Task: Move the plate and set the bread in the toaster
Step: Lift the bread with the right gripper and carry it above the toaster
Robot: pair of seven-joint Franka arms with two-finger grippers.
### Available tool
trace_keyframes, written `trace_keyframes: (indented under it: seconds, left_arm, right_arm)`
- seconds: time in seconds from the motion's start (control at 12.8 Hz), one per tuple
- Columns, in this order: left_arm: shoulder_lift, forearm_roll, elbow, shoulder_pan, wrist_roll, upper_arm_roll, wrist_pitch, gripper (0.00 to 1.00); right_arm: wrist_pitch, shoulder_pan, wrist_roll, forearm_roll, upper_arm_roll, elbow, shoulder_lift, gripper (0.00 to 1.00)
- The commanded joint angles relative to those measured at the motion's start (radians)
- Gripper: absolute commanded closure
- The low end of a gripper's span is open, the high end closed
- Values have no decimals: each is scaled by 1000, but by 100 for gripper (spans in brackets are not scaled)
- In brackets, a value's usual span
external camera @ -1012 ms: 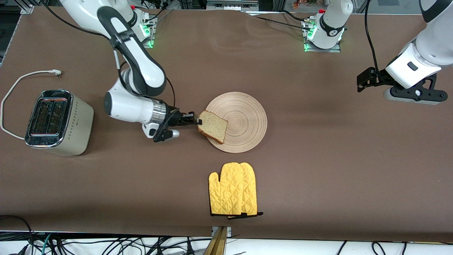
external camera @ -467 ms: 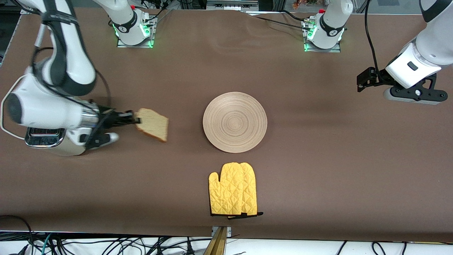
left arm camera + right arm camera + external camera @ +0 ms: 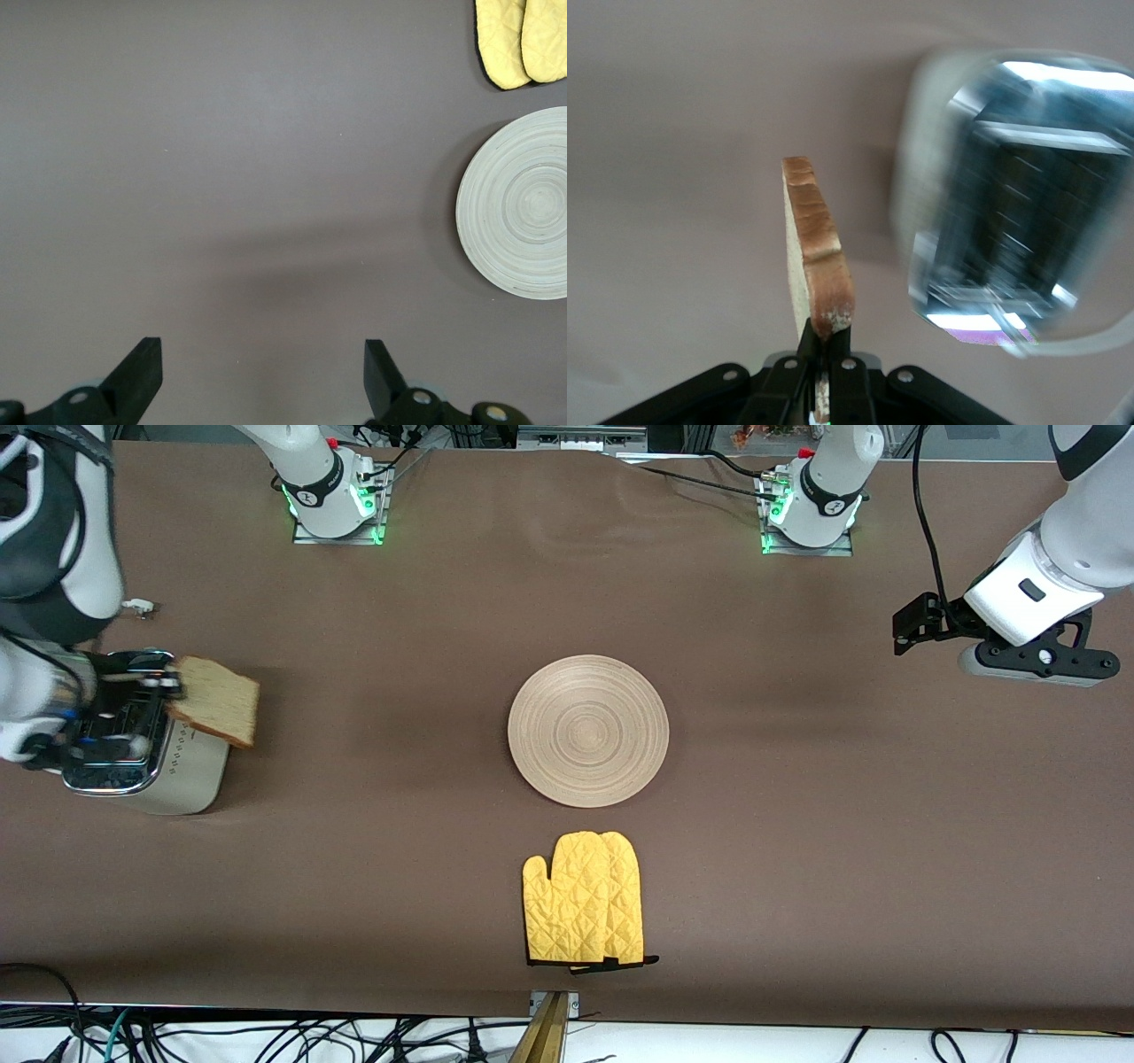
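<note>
Tan bread [image 3: 215, 711], clamped in the right gripper [image 3: 168, 685], has swung off the plate [image 3: 588, 731] to the toaster [image 3: 146, 735] — slotting comes next — while the left gripper [image 3: 257, 376] waits open-fingered.

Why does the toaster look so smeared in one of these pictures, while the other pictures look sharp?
In the right wrist view the toaster is streaked by motion blur, while the bread clamped in the right gripper stays crisp. In the front view the plate and yellow mitt are sharp; only the right arm, its gripper and the bread at the toaster look slightly smeared. The left wrist view is sharp, with soft shadows on the table.
</note>
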State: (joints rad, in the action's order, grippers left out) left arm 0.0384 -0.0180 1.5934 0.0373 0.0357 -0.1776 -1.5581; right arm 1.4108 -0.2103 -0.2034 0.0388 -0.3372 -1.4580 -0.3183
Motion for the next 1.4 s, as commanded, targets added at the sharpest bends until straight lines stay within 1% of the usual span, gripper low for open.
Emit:
trace_keyframes:
  seconds: [0.0, 0.16, 0.31, 0.47, 0.7, 0.86, 1.01, 1.32]
  left_arm:
    - [-3, -34, -12, -5, 16, -5, 15, 0]
    - [-3, -33, -12, -5, 15, -5, 15, 0]
    - [-2, -33, -12, -7, 16, -5, 15, 0]
    - [-3, -33, -12, -7, 16, -6, 15, 0]
    - [-3, -36, -12, -7, 16, -6, 15, 0]
    - [-2, -36, -13, -8, 15, -10, 15, 0]
    - [1, -36, -23, -8, 15, -10, 15, 0]
    - [3, -36, -26, -8, 15, -11, 15, 0]
  right_arm:
    - [-61, -11, 1, 158, -74, 1, 53, 100]
    - [-50, -11, -8, 197, -146, 1, 56, 100]
    - [-12, -6, -11, 226, -180, 7, 48, 100]
    - [48, 23, -10, 234, -180, 5, 30, 100]
    - [126, 31, -8, 222, -178, 4, -10, 100]
    - [151, 32, -8, 217, -178, 2, -31, 100]
    - [178, 32, -8, 173, -178, -1, -60, 100]
    - [200, 31, -5, 127, -174, -1, -93, 100]
